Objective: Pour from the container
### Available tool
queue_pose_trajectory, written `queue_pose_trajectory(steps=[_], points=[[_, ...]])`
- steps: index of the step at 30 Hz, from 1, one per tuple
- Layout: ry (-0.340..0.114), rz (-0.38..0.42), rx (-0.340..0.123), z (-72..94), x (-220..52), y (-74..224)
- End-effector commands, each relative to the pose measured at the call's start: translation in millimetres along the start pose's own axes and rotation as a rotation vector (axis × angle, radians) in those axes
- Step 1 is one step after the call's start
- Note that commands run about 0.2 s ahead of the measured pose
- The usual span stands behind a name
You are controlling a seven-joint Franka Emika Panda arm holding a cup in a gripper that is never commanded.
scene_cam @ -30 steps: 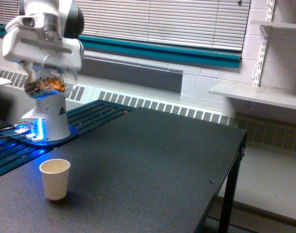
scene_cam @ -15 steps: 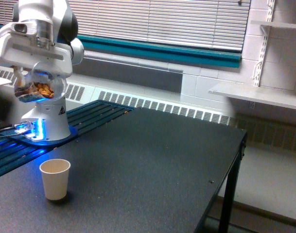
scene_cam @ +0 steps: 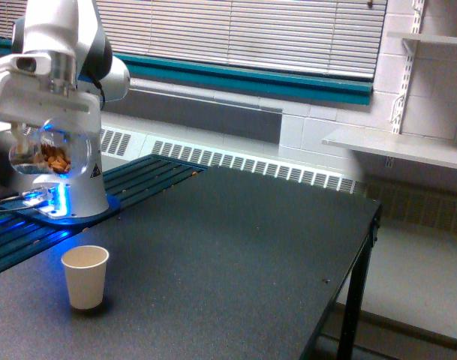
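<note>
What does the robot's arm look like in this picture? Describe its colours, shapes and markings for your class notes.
The arm has glossy white rounded shells with dark grey to black joint sections. Its hand is a wide, boxy white block. The conical white base carries a small triangular warning mark and sits on a plate glowing blue. Cables run off the base toward the exterior view's left.

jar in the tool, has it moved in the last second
Yes. The jar has shifted toward the exterior view's left and slightly down, judged against the arm's white base; the paper cup stayed put.
</note>
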State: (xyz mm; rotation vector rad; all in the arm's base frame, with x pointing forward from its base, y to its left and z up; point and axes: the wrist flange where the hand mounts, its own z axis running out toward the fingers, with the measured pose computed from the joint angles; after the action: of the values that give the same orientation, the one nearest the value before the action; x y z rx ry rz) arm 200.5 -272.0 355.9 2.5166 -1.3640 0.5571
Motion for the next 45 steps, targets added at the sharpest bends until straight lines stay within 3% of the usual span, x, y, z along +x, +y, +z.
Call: queue_pose_trajectory(steps=[1, 45], points=[[-0.032, 0.009, -0.007, 14.5, -16.1, -3.1], [-0.083, -0.097, -0.113, 53.0, -37.1, -5.2]])
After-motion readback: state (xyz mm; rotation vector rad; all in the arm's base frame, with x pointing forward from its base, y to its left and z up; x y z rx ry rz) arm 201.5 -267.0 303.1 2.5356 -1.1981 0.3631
